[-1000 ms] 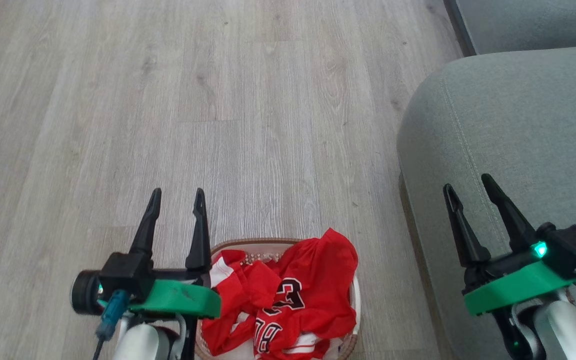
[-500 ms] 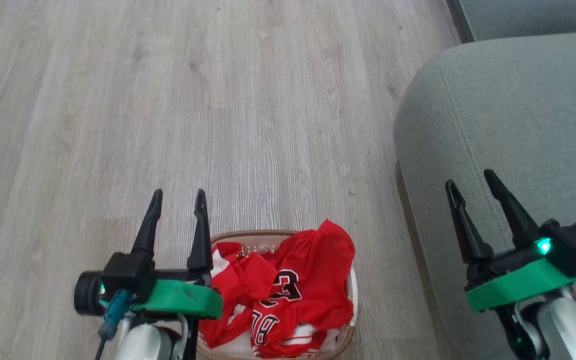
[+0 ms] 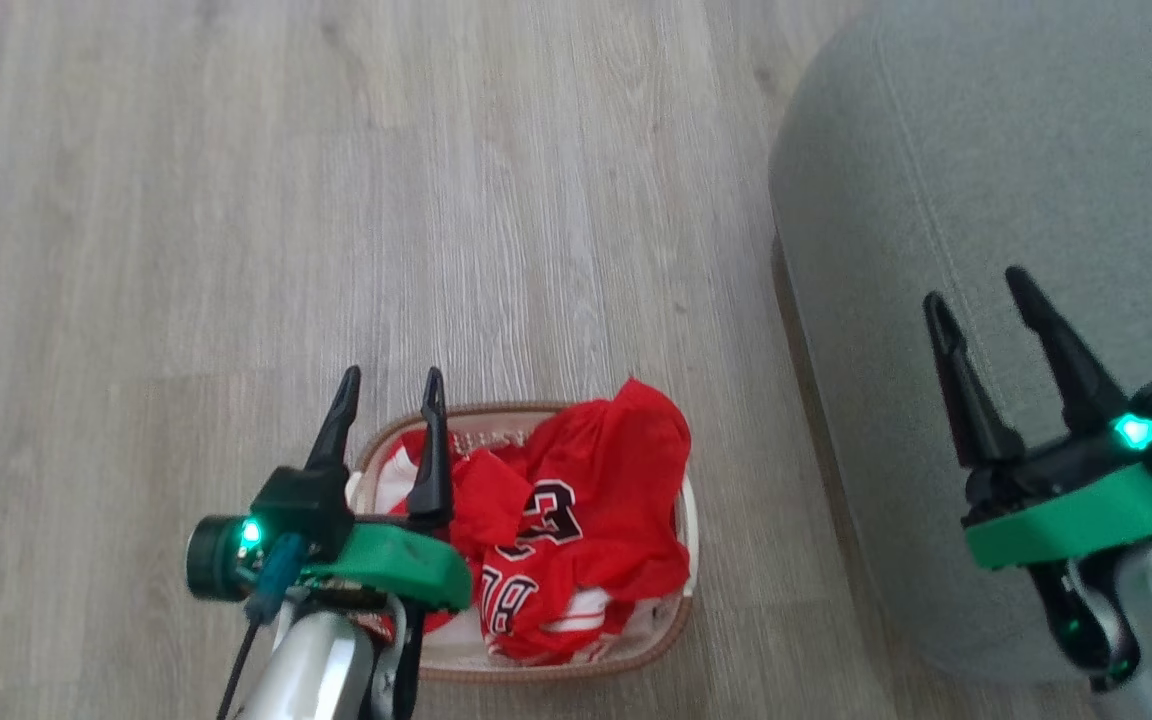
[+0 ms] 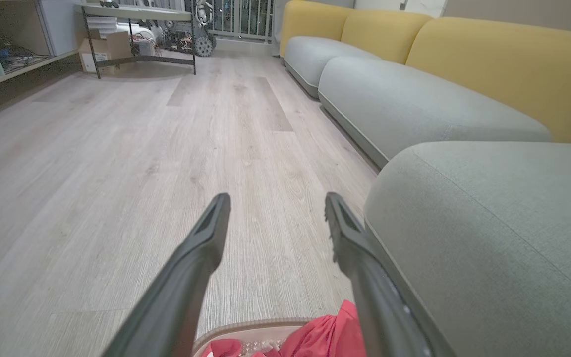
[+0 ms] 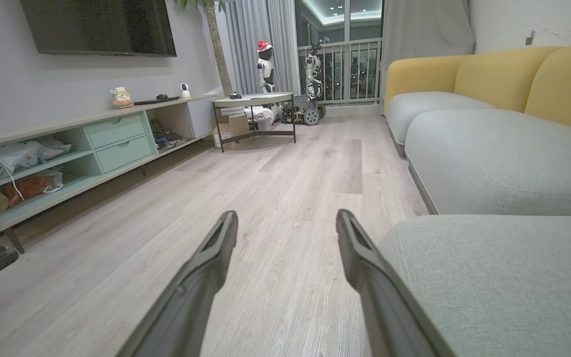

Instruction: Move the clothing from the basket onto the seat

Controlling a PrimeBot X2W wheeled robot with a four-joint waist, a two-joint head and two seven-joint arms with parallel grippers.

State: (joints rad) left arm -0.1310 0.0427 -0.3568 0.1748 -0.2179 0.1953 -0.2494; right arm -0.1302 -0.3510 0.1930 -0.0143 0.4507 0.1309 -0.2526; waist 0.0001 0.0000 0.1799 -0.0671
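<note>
The basket (image 3: 684, 610), oval with a brown rim, stands on the floor just left of the seat (image 3: 986, 180). Red clothing (image 3: 576, 510) is heaped in it, a jersey with black-and-white numerals on top. My left gripper (image 3: 391, 375) is open above the basket's left edge, fingers pointing forward and holding nothing. In the left wrist view the left gripper (image 4: 277, 197) points over the floor, with the basket rim (image 4: 246, 327) and clothing (image 4: 325, 337) at the bottom edge. My right gripper (image 3: 976, 287) hovers open over the seat's front corner. The right gripper (image 5: 287, 214) is empty beside the seat (image 5: 503, 267).
Pale wood floor (image 3: 336, 200) spreads ahead and to the left. More grey cushions (image 4: 414, 104) with yellow backs (image 4: 503, 64) run along the right. A low shelf unit (image 5: 92, 148) lines the left wall, and a small table (image 5: 253, 106) stands at the far end.
The head camera has tipped down, so the basket shows more fully and higher in the picture. My left gripper has shifted right, over the basket's left edge. Both grippers stay open.
</note>
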